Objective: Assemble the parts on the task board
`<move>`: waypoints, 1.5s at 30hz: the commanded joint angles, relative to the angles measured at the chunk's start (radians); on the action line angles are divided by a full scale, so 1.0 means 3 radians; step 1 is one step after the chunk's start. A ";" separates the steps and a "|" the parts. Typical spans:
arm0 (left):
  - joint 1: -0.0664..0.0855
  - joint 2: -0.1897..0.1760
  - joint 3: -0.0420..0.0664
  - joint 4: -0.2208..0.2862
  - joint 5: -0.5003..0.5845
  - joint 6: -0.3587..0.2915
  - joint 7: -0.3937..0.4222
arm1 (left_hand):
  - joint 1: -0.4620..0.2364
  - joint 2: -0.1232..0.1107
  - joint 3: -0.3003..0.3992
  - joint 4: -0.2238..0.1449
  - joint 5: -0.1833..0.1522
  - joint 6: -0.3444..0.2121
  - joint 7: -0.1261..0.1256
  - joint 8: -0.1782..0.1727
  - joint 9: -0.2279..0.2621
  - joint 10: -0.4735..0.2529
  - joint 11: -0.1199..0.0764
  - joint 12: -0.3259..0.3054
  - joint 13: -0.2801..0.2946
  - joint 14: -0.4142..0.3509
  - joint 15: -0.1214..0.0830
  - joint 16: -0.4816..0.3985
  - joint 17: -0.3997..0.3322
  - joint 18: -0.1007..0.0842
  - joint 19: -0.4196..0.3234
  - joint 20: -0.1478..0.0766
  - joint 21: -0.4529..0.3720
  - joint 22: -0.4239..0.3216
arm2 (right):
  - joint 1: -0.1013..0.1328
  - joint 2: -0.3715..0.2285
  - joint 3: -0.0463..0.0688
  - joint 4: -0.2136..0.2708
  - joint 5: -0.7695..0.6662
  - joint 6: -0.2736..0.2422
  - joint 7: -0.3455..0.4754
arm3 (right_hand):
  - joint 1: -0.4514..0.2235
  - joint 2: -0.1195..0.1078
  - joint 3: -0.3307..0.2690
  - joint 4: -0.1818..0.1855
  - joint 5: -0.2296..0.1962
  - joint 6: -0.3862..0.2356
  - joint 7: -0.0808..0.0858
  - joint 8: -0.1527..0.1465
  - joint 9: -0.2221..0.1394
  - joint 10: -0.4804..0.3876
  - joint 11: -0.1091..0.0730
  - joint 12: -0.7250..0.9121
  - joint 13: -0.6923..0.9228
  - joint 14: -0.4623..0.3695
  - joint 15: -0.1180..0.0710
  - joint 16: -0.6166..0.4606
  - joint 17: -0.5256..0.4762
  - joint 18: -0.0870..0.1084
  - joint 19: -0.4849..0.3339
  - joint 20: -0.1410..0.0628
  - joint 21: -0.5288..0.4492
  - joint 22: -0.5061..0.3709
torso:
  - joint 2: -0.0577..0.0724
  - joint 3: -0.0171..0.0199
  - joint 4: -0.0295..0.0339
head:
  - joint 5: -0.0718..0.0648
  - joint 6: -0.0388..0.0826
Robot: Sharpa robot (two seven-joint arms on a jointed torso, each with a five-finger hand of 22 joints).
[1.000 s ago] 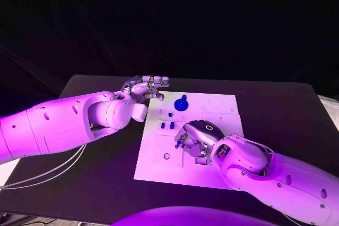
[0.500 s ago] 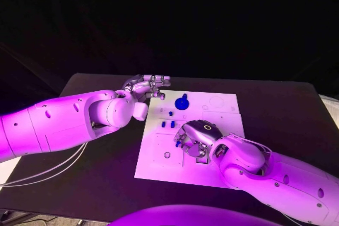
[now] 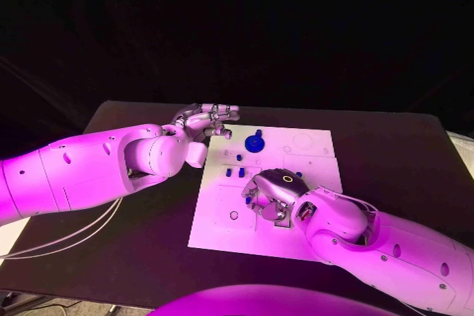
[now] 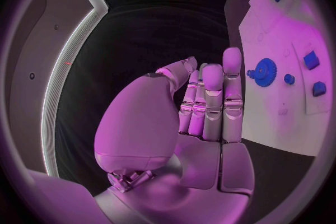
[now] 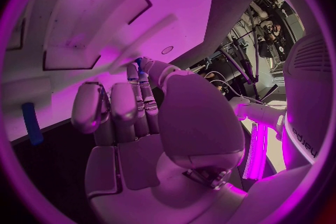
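From the head view, the white rectangular task board (image 3: 229, 223) lies flat in the middle of the black table (image 3: 395, 151). A round blue gear-like part (image 3: 254, 145) sits near its far edge, and two small blue block parts (image 3: 233, 173) lie just nearer to me. My right hand (image 3: 272, 192) is down over the board's middle, fingers curled toward the surface; whether it pinches a piece I cannot tell from here. My left hand (image 3: 205, 120) hovers off the board's far left corner, holding nothing.

In the left wrist view, my left hand (image 4: 203, 101) has its fingers straight and pressed side by side, empty. Beyond it, the blue gear (image 4: 265, 73) rests on the board with the small blue blocks (image 4: 311, 60) beside it, apart from each other.

In the right wrist view, my right hand (image 5: 140, 106) has its fingers drawn together close to the board, with a bit of blue (image 5: 138, 61) at the fingertips; I judge it a small part pinched there, though I cannot be sure. Another slim blue piece (image 5: 28, 122) lies loose nearby.

My judgement: the assembly is at an early stage, with several parts still loose.
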 commanded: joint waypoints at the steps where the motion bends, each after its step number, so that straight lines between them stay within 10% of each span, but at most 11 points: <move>1: 0.0003 0.0003 0.0003 0.0010 0.0002 0.0078 -0.0007 | -0.0028 0.0032 -0.0029 0.0015 0.0010 -0.0018 0.0001 0.0026 -0.0004 -0.0034 0.0006 0.0025 0.0006 -0.0030 0.0007 -0.0017 -0.0009 0.0052 -0.0035 0.0003 -0.0025 -0.0008 | -0.0020 -0.0009 -0.0022 -0.0029 -0.0090 -0.0015 -0.0133 | 0.0009 -0.0017 -0.0061 -0.0011 -0.0011 -0.0076 0.0010 -0.0013 -0.0019 -0.0135 0.0064 0.0009 0.0002 0.0061 0.0025 -0.0031 -0.0028 0.0023 -0.0032 0.0010 -0.0034 -0.0042 | -0.0001 0.0002 -0.0001 | -0.0004 0.0003; 13: 0.0003 0.0004 0.0003 0.0000 0.0002 0.0097 -0.0048 | -0.0033 0.0037 -0.0038 0.0016 0.0012 -0.0032 0.0003 0.0029 -0.0008 -0.0055 0.0008 0.0032 0.0006 -0.0055 0.0010 -0.0042 -0.0054 0.0054 -0.0042 0.0006 -0.0040 -0.0016 | -0.0039 -0.0144 -0.0020 0.0120 -0.0030 -0.0457 -0.0100 | 0.0038 0.0024 -0.0156 -0.0008 0.0021 -0.0118 0.0030 -0.0001 -0.0019 -0.0203 0.0079 0.0043 0.0008 0.0031 0.0034 -0.0108 -0.0145 0.0042 -0.0072 0.0023 -0.0102 -0.0133 | -0.0004 0.0004 -0.0004 | -0.0019 0.0024; 19: 0.0003 0.0005 0.0003 -0.0019 -0.0019 0.0128 -0.0084 | -0.0031 0.0039 -0.0045 0.0013 0.0012 -0.0044 0.0007 0.0033 -0.0010 -0.0072 0.0012 0.0042 0.0007 -0.0092 0.0013 -0.0081 -0.0115 0.0054 -0.0052 0.0009 -0.0050 -0.0023 | -0.0035 -0.0335 0.0074 0.0303 0.0038 -0.0649 -0.0039 | 0.0078 0.0063 -0.0149 -0.0008 0.0096 -0.0090 0.0026 0.0004 -0.0013 -0.0108 0.0066 0.0118 0.0013 0.0041 0.0024 -0.0073 -0.0118 0.0033 -0.0026 0.0017 -0.0076 -0.0093 | -0.0006 0.0003 -0.0006 | -0.0024 0.0027; 25: 0.0003 0.0002 0.0003 -0.0025 -0.0032 0.0153 -0.0083 | -0.0032 0.0040 -0.0051 0.0012 0.0012 -0.0051 0.0010 0.0038 -0.0012 -0.0082 0.0015 0.0050 0.0008 -0.0117 0.0015 -0.0104 -0.0149 0.0054 -0.0060 0.0011 -0.0059 -0.0028 | 0.0104 -0.0594 0.0214 0.0346 0.0501 -0.0344 -0.0049 | -0.0076 -0.0074 -0.0454 0.0116 0.0107 -0.0230 -0.0044 -0.0006 -0.0030 -0.0239 0.0069 0.0083 0.0002 0.0029 0.0020 -0.0109 -0.0189 0.0049 -0.0070 0.0017 -0.0145 -0.0187 | -0.0009 -0.0004 -0.0011 | -0.0078 0.0064; 30: 0.0003 -0.0002 0.0003 -0.0024 -0.0035 0.0202 -0.0057 | -0.0031 0.0039 -0.0058 0.0008 0.0012 -0.0055 0.0010 0.0044 -0.0013 -0.0089 0.0016 0.0061 0.0010 -0.0148 0.0017 -0.0138 -0.0202 0.0054 -0.0068 0.0013 -0.0067 -0.0033 | 0.0221 -0.0749 0.0252 0.0257 0.0610 -0.0128 -0.0045 | 0.0184 0.0032 -0.1152 0.0296 0.0165 -0.0347 -0.0094 -0.0004 -0.0020 -0.0381 0.0090 0.0133 0.0010 0.0013 0.0043 -0.0164 -0.0296 0.0064 -0.0093 0.0032 -0.0225 -0.0275 | -0.0019 -0.0019 -0.0022 | -0.0117 0.0080; 45: 0.0003 0.0008 0.0003 -0.0037 -0.0037 0.0263 -0.0038 | -0.0030 0.0042 -0.0066 0.0005 0.0013 -0.0059 0.0011 0.0053 -0.0014 -0.0096 0.0017 0.0076 0.0013 -0.0170 0.0018 -0.0154 -0.0227 0.0055 -0.0078 0.0015 -0.0078 -0.0040 | 0.0252 -0.0762 0.0263 0.0118 0.0372 0.0080 -0.0106 | 0.0403 0.0146 -0.1148 0.0342 0.0162 -0.0288 -0.0127 0.0008 -0.0012 -0.0307 0.0047 0.0243 0.0014 0.0011 0.0004 -0.0184 -0.0348 0.0067 -0.0093 -0.0003 -0.0255 -0.0304 | -0.0016 -0.0018 -0.0014 | -0.0147 0.0100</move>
